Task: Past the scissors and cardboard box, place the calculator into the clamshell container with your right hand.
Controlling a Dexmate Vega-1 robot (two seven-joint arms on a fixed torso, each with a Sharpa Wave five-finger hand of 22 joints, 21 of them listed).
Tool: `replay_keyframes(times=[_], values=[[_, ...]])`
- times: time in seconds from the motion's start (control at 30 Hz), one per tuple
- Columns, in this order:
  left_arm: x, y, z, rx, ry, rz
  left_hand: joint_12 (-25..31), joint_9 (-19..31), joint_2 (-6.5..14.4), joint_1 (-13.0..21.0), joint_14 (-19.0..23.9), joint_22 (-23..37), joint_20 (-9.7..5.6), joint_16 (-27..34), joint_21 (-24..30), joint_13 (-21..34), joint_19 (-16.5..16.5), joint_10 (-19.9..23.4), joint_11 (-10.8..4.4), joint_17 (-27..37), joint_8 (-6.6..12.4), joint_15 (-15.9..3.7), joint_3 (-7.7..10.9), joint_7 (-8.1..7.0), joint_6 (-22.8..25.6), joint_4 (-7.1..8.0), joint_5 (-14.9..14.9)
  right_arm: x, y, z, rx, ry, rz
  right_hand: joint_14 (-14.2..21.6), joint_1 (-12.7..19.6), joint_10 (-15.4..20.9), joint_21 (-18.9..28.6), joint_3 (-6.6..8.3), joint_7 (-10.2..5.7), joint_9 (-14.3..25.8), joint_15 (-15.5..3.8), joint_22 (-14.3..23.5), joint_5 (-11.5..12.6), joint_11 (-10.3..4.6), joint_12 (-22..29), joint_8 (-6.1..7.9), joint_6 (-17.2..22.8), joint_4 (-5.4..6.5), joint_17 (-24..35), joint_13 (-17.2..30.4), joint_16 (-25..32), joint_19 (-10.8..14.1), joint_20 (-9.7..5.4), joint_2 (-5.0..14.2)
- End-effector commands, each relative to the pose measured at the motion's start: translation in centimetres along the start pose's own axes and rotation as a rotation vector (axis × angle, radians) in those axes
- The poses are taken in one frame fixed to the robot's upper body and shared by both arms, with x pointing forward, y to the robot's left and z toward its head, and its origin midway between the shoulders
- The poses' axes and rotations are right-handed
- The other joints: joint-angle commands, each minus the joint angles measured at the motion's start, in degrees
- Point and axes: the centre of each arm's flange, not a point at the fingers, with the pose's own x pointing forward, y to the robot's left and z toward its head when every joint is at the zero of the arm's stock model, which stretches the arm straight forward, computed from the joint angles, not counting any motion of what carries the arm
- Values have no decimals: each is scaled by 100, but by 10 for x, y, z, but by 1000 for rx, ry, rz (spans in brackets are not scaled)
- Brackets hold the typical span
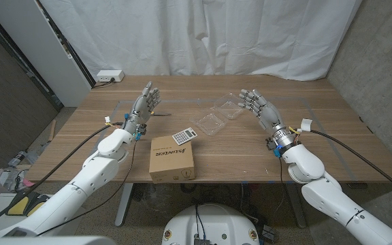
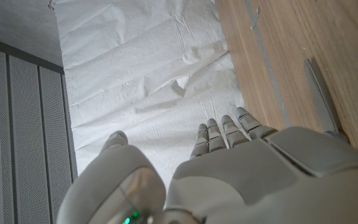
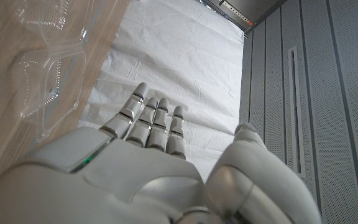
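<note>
Counting on the wooden table (image 1: 264,163): one calculator (image 1: 184,135), one cardboard box (image 1: 172,158), one clear clamshell container (image 1: 218,117), one pair of scissors (image 1: 163,114).

Clamshell lies open, thin moulded plastic, both halves holding nothing. Box is brown, rectangular, closed, printed top.

Calculator is a flat grey slab, lying on top of the box at its far right corner, with the clamshell near at its 1 o'clock.

Left hand (image 1: 144,106) and right hand (image 1: 257,106): raised, fingers spread, holding nothing.
</note>
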Motion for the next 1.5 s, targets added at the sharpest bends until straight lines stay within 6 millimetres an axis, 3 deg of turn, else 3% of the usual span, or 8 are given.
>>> replay_keyframes(times=[0.03, 0.67, 0.9, 1.17, 1.27, 1.5], values=[[-6, 2, 2, 11, -11, 9, 31, 10, 10, 70, 77, 11, -104, 37, -25, 25, 53, 63, -2, 18, 45, 11, -17, 0, 51, -28, 47, -8, 7, 8, -94, -32, 0, 106, 86, 91, -4, 21, -40, 9, -36, 24, -7, -32, 41, 6, 63, -39, 26, 31, 43, 88, -219, 14], [-11, 2, 7, 15, -31, 21, 13, 11, 26, 98, 113, 13, -100, 13, -83, 25, 95, 100, -1, 19, 23, 11, -39, -22, 90, -37, 50, -25, 18, 13, -188, -39, 14, 215, 199, 209, -46, 55, -123, 11, -82, 23, 7, -102, 48, -11, 138, -135, 23, 32, 30, 200, -256, 6], [-10, 1, 14, 51, -29, 25, 6, 11, 35, 106, 118, 14, -92, 4, -104, 25, 104, 110, -9, 20, 14, 14, -45, -14, 99, -38, 51, -36, 23, 8, -222, -47, 11, 302, 379, 284, -87, 122, -260, 9, -147, 23, 35, -238, 44, -25, 200, -258, 17, 32, 18, 277, -270, 23], [-12, -2, 15, 66, -17, 20, 11, 12, 46, 118, 177, 14, -80, 14, -117, 26, 150, 156, -10, 20, 9, -1, -51, -7, 123, -41, 51, -40, 24, 7, -278, -88, 16, 403, 453, 378, -103, 142, -344, 9, -185, 24, 46, -324, 54, -21, 288, -322, 21, 33, 24, 380, -312, 10], [-12, -3, 15, 88, -10, 19, 22, 12, 50, 123, 193, 14, -75, 14, -125, 26, 164, 199, -7, 20, 10, 0, -55, -10, 140, -42, 51, -41, 25, 7, -289, -106, 32, 429, 667, 347, -138, 241, -366, 13, -219, 24, 89, -376, 16, -37, 314, -445, 18, 33, -2, 432, -329, 78], [-13, -4, 11, 69, -22, 20, 10, 12, 58, 134, 235, 15, -72, 16, -141, 26, 202, 205, -7, 20, 13, 3, -63, 3, 183, -44, 52, -43, 26, 15, -342, -106, 43, 446, 851, 358, -172, 310, -392, 17, -277, 22, 119, -377, -3, -57, 317, -568, 13, 34, -28, 476, -366, 83]])
